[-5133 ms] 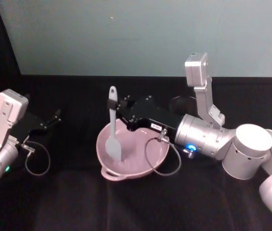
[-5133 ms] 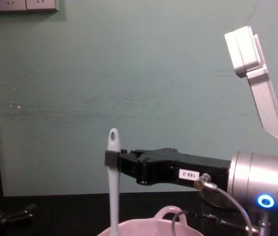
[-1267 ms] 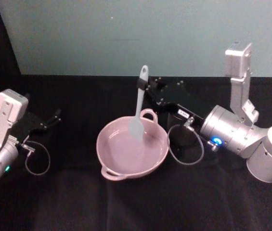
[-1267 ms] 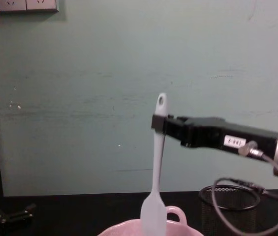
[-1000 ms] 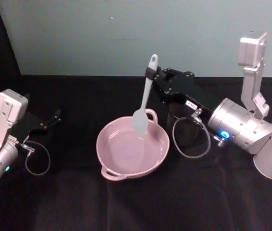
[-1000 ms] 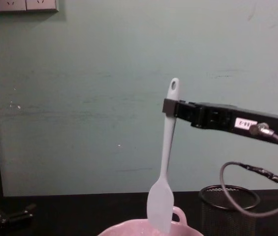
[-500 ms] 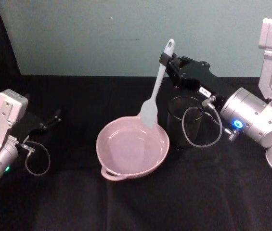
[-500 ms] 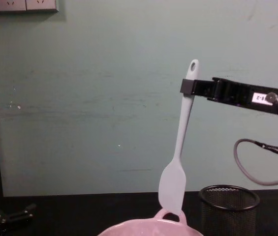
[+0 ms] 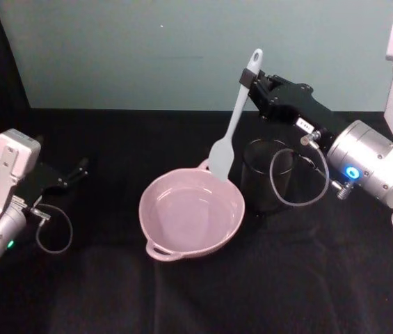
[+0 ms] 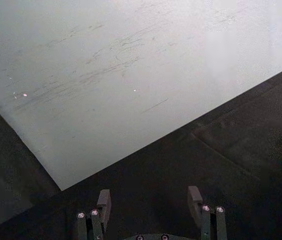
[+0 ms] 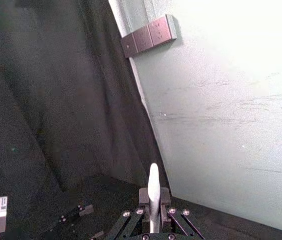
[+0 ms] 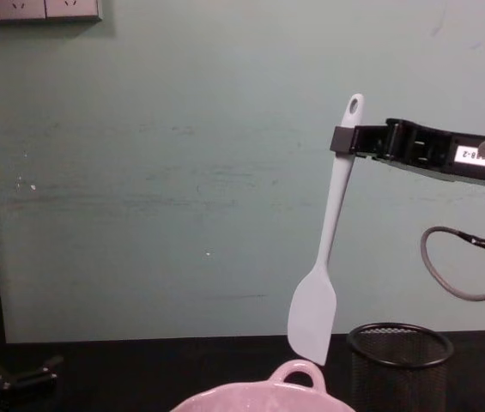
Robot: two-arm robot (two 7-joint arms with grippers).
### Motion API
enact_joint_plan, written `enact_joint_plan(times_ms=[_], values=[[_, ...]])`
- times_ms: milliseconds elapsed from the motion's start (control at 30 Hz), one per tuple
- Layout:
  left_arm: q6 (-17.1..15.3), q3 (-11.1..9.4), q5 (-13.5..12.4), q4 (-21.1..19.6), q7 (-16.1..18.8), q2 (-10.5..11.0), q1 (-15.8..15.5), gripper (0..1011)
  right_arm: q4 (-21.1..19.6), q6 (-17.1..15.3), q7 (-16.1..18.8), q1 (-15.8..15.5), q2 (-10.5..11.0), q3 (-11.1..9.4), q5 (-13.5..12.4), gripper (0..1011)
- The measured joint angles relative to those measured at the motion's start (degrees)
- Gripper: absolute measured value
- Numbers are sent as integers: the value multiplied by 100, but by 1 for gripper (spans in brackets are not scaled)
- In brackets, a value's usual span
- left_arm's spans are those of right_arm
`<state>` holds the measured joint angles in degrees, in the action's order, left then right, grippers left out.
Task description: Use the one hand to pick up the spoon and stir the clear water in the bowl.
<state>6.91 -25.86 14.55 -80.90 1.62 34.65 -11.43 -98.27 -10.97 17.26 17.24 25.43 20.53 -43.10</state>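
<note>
My right gripper [image 9: 246,78], black with a white label, is shut on the upper handle of the white spoon [image 9: 236,117], just below its oval hole. The spoon hangs tilted in the air, its flat head [image 12: 313,318] a little above the loop handle [image 12: 296,372] on the pink bowl's far rim, apart from it. The pink bowl [image 9: 142,209] holds clear water and sits mid-table. In the right wrist view the spoon handle [image 11: 153,186] stands up between the fingers. My left gripper [image 9: 78,169] rests parked at the left, open [image 10: 149,200] with nothing in it.
A black wire-mesh cup [image 9: 266,175] stands just right of the bowl, under my right gripper [image 12: 343,140]; it also shows in the chest view [image 12: 399,352]. A grey cable loop [image 9: 295,182] hangs from the right wrist. A teal wall closes the back.
The right gripper has lifted the spoon out of the bowl and carried it up and to the right, toward the mesh cup. The left arm has stayed put.
</note>
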Motion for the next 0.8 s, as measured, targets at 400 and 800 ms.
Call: enact_joint_plan(times_ms=[400,800], values=[[0,0,0,0,0,0,0,1011,-58,61,-121,-2,87,-182,-313,118],[0,0,0,0,0,0,0,1011,-123,153,-385,-92,239,-448,-601,118]])
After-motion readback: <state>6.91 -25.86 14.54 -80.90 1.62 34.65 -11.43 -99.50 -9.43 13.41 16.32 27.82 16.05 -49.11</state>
